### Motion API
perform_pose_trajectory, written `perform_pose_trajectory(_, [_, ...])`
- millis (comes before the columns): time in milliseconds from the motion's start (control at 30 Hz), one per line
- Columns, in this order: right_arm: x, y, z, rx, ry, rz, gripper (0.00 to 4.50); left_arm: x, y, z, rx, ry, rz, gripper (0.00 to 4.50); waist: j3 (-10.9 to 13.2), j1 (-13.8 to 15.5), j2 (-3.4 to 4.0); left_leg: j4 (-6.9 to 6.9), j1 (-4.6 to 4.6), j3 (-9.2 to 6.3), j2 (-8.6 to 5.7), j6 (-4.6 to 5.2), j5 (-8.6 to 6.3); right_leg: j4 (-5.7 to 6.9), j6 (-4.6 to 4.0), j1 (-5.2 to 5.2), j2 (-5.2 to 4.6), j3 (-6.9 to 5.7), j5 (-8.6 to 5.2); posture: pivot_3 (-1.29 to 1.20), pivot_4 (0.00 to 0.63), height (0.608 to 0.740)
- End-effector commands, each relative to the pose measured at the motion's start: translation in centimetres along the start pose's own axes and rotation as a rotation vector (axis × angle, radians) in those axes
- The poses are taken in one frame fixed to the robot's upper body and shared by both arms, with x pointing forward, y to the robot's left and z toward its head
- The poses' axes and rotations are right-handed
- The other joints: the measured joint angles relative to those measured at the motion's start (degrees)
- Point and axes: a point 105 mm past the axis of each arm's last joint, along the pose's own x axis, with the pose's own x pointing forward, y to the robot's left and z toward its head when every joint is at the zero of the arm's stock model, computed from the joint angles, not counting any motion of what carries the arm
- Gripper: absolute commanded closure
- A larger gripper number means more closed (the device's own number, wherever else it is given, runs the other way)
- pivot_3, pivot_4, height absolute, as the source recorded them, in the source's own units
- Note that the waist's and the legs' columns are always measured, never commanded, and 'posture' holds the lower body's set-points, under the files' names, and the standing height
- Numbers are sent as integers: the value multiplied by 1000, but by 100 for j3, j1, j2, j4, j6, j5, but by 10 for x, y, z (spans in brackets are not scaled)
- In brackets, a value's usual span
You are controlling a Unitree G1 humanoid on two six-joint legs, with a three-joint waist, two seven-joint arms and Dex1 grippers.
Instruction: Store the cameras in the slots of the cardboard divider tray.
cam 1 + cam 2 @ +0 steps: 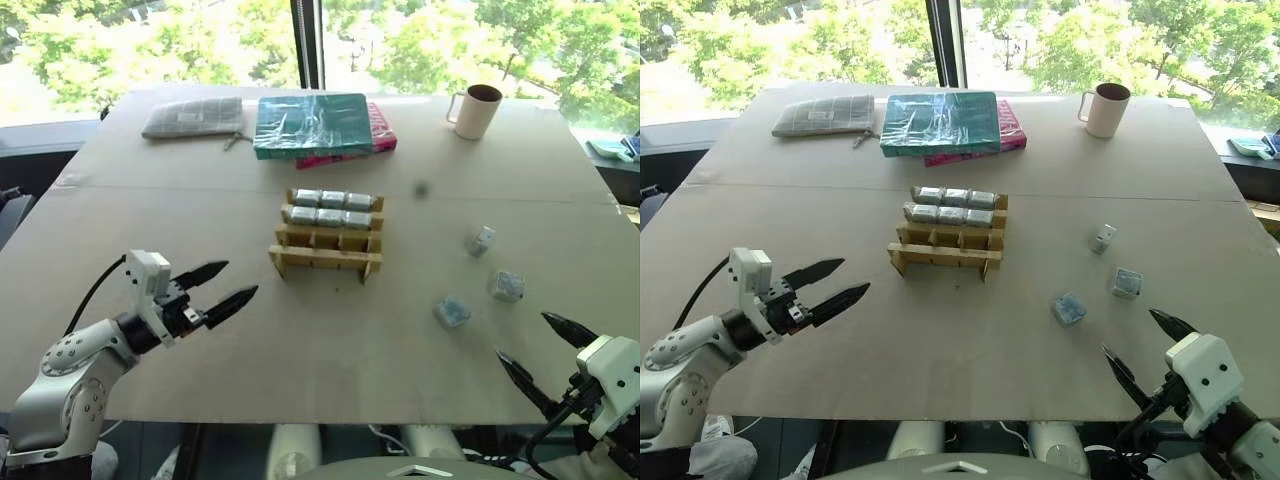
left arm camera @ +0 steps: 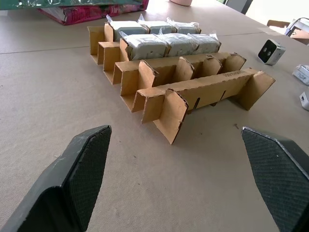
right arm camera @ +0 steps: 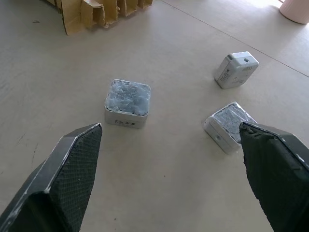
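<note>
Left gripper (image 1: 222,283): fingers spread wide, grasping nothing, hovering over the table (image 1: 300,340) near its front left, aimed toward the cardboard divider tray (image 1: 326,262); right gripper (image 1: 545,355): likewise released and empty, near the front right edge. Cardboard divider tray: mid-table, two far rows holding six cameras (image 1: 332,207), two near rows vacant. Three loose cameras: nearest one (image 3: 128,103) just ahead of the right gripper, second (image 3: 228,126) beside it, third (image 3: 235,69) farther back; beyond the tray, a teal wrapped book (image 1: 312,123), grey pouch (image 1: 193,117) and beige mug (image 1: 476,110).
</note>
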Motion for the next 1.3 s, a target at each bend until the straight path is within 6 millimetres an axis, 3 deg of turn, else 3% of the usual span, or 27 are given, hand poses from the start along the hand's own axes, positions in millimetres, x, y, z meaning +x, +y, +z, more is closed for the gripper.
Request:
perform_pose_trajectory(33, [-1,-5,6,-5,-18,-52,0,4,4,13,32,-38,-1,36,0,2,0,0,0,0,0,0,0,0,0,0,0,0,0,0,150,740])
perform_pose_trajectory(267, [9,-5,13,36,0,-87,0,22,1,32,5,-107,-42,36,-3,4,0,8,1,-6,0,0,0,7,1,6,-4,-12,1,0,150,740])
perform_pose_trajectory(367, [15,-3,17,-14,54,-87,0,22,-11,39,19,-121,-143,36,-3,-17,1,7,-1,-4,0,1,1,8,1,7,6,-5,1,0,150,740])
perform_pose_trajectory(467, [26,12,23,81,42,43,0,16,-34,37,90,-72,-323,36,-3,-25,-3,7,-7,-6,-2,1,1,7,1,3,9,-8,1,0,150,740])
perform_pose_trajectory(633, [47,16,8,105,126,86,0,12,-57,35,131,-22,-502,36,-3,16,0,14,-6,-8,-5,1,1,8,1,2,5,-11,1,0,150,740])
perform_pose_trajectory(1100, [88,17,-23,162,189,74,0,-28,-112,68,198,-23,-612,36,1,-6,7,31,-32,-28,-2,5,4,7,3,-3,11,-34,1,0,150,740])
perform_pose_trajectory(1200, [93,16,-24,158,177,68,821,-32,-121,72,195,-23,-612,0,1,-7,8,47,-40,-39,0,2,1,7,3,-2,8,-45,0,0,150,740])
perform_pose_trajectory(1300, [95,16,-20,147,154,65,2318,-34,-127,74,196,-24,-612,0,-2,0,14,52,-41,-45,0,1,1,11,3,0,8,-50,0,0,150,740])
